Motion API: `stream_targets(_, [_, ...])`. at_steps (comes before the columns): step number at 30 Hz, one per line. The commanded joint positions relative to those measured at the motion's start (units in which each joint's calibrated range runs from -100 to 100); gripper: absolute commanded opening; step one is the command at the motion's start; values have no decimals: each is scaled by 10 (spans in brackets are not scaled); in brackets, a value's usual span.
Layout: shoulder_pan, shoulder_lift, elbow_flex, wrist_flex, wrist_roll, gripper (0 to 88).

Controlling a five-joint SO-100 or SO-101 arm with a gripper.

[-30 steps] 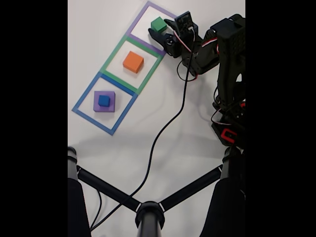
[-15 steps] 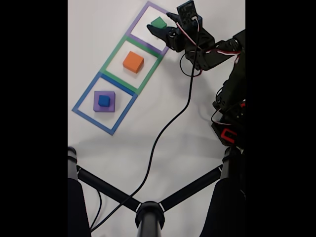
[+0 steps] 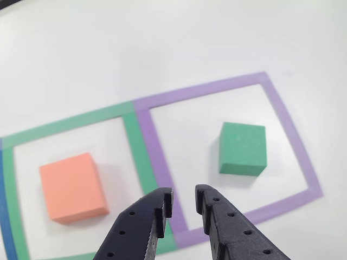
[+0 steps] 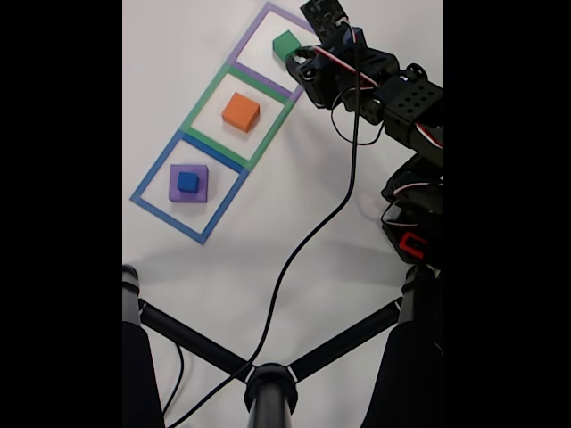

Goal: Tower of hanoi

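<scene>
Other view: the tool [image 3: 183,196] hangs low over the near border of the purple square [image 3: 287,124], its two black jaws almost together with only a narrow gap and nothing between them. The green cube [image 3: 243,148] sits inside the purple square, beyond the tool and a little to the right, apart from it. Against the fixed view a second ago, the arm has shifted only slightly, and the tool [image 4: 294,58] still sits just beside the green cube [image 4: 285,43]. That suggests the green cube is the piece just let go.

The green cube is a small matte block with clean edges, resting flat. Next along from the purple square, the orange block [image 4: 241,111] lies in the green square [image 4: 198,109]. Farthest from it, the blue square [image 4: 152,174] holds a purple block [image 4: 198,185] with a small blue cube [image 4: 187,182] stacked on top. All lie on the white table [image 4: 294,294].
</scene>
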Motion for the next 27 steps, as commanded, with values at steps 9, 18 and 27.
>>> stream_targets(9, [-94,-48,-461,602,0,0])
stream_targets(18, [-138,-46,-583,730,0,0])
stream_targets(27, [-199,-58,-617,759,0,0])
